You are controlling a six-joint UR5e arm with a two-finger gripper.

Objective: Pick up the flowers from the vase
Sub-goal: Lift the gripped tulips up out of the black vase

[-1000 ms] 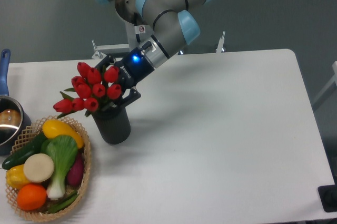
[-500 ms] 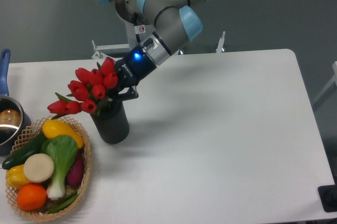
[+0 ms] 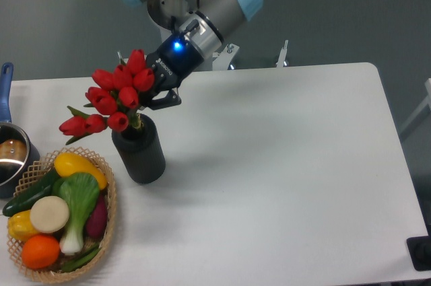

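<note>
In the upper left of the frame, the gripper (image 3: pixel 149 97) is closed tight on the red flowers (image 3: pixel 114 99), right above the dark vase (image 3: pixel 140 155).

Tulip buds (image 3: pixel 118 96): about nine. Vase (image 3: pixel 139 153): one. Basket (image 3: pixel 106 222): one. Pot (image 3: pixel 9 155): one. Arm (image 3: pixel 202 10): one.

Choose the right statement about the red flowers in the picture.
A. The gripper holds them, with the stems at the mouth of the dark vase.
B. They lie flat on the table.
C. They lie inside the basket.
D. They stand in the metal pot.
A: the gripper is closed on the flowers, and their stems still reach the mouth of the vase.
</note>
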